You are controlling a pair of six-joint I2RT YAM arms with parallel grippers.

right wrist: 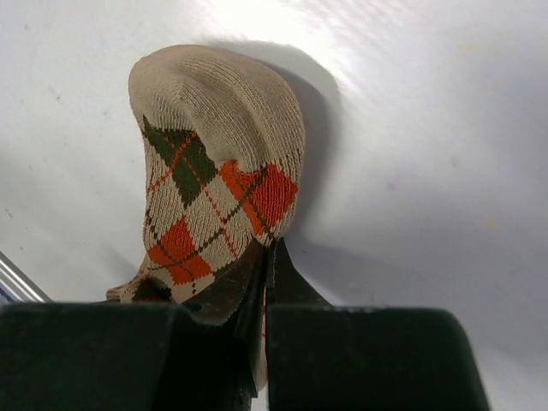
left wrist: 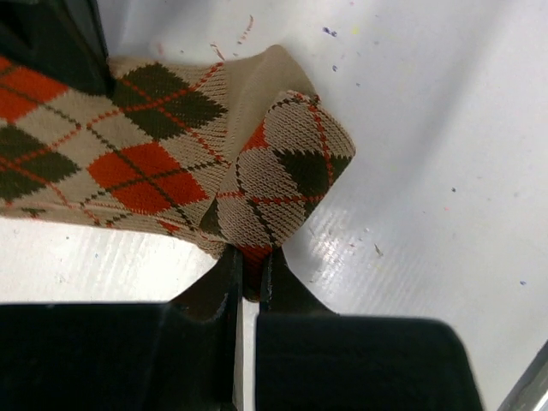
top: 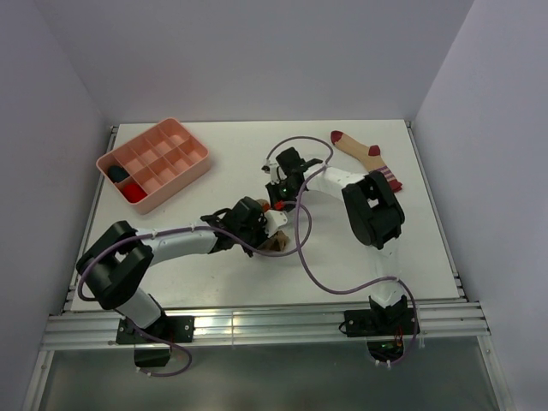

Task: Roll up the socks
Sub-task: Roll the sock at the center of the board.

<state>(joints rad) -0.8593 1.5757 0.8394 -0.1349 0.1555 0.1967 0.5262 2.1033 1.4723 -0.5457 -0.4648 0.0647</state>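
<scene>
Two grippers share one sock: your left gripper and right gripper each pinch the argyle sock at mid-table. The striped sock lies far right. A pink tray sits far left. A purple cable loops beside the arms. Walls hem the white table on three sides.

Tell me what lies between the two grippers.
The argyle sock: left gripper and right gripper each pinch part of it, jaws shut, shown in both wrist views.
</scene>
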